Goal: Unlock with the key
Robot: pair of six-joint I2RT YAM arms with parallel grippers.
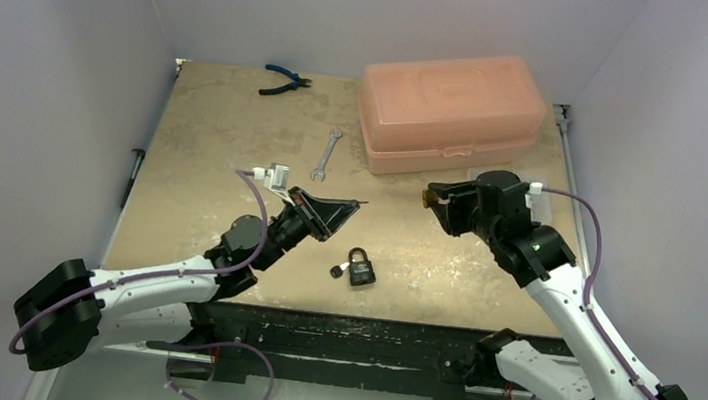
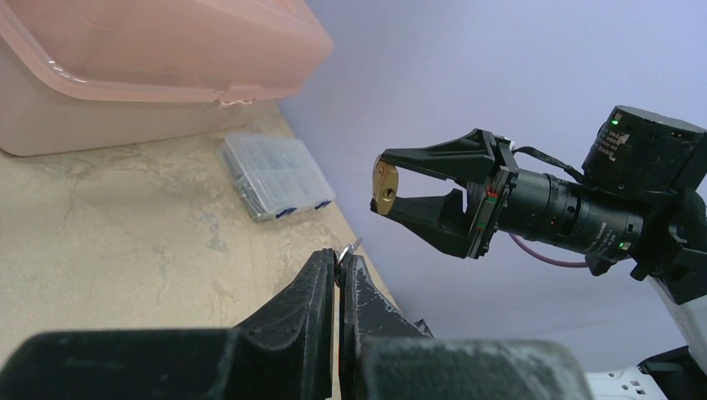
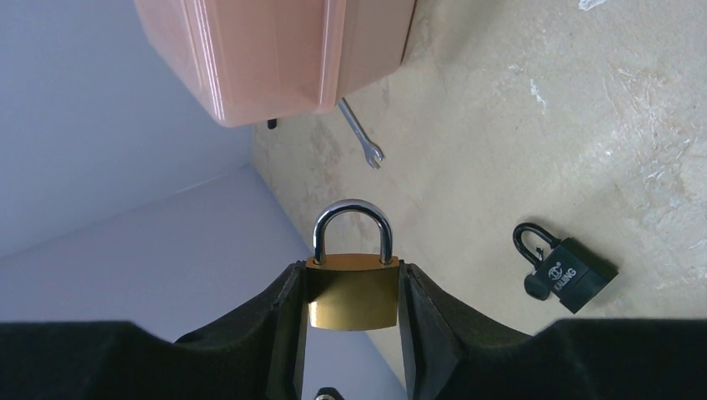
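Note:
My left gripper [image 1: 354,203] [image 2: 339,257] is shut on a small silver key [image 2: 353,247]; only the key's tip pokes out past the fingertips, aimed toward the right gripper. A brass padlock [image 3: 352,292] [image 2: 384,185] with a closed silver shackle is clamped by its sides in my right gripper [image 1: 434,197] [image 3: 352,267]. That padlock hangs in the air, its bottom face turned toward the key. The key tip and the padlock stay apart, with a clear gap between them in the left wrist view.
A black padlock [image 1: 358,267] [image 3: 567,271] lies on the table near the front, between the arms. A pink plastic box [image 1: 453,111] stands at the back right, a wrench [image 1: 326,153] left of it, pliers [image 1: 284,79] at the back. A clear parts case [image 2: 275,175] lies beside the box.

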